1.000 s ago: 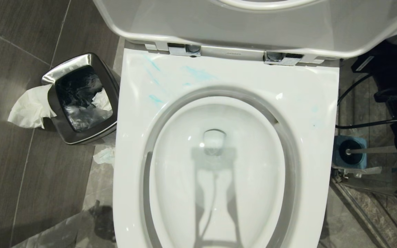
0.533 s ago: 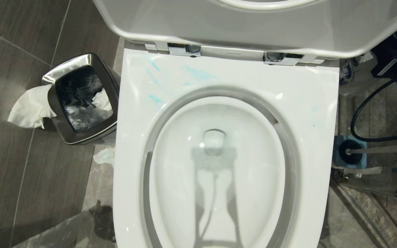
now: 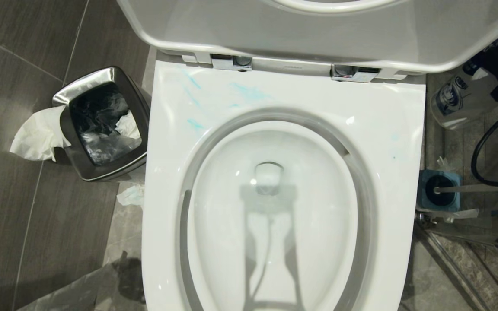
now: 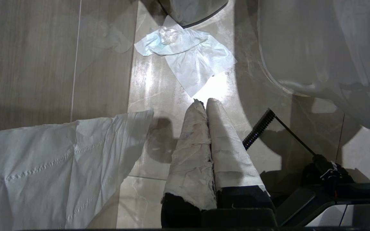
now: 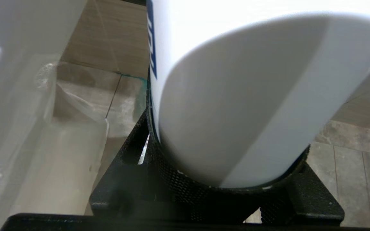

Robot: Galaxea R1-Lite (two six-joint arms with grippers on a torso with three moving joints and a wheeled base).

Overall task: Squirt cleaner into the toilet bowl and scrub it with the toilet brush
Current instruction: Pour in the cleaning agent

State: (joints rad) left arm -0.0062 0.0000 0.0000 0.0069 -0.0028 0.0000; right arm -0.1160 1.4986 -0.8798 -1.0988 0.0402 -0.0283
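The white toilet bowl (image 3: pixel 167 172) fills the head view with its seat and lid up. Teal cleaner smears (image 3: pixel 249 91) streak the rim near the hinges. To the right, the toilet brush (image 3: pixel 474 188) stands in its blue holder (image 3: pixel 439 196) on the floor. At the upper right, my right gripper (image 5: pixel 226 192) is shut on a white bottle with blue print (image 3: pixel 461 99), which fills the right wrist view (image 5: pixel 236 80). My left gripper (image 4: pixel 204 102), its fingers wrapped in white tape, hangs shut and empty above the floor beside the toilet base (image 4: pixel 316 48).
A steel waste bin (image 3: pixel 102 125) with a black liner stands left of the toilet, white paper (image 3: pixel 37 134) hanging over its side. Crumpled tissue (image 4: pixel 191 57) and a paper sheet (image 4: pixel 43 166) lie on the tiles. A black cable (image 3: pixel 486 142) loops above the brush holder.
My right arm has moved a little outward at the right edge of the head view. The white bottle in its grip has come into sight beside the toilet. The left arm is still.
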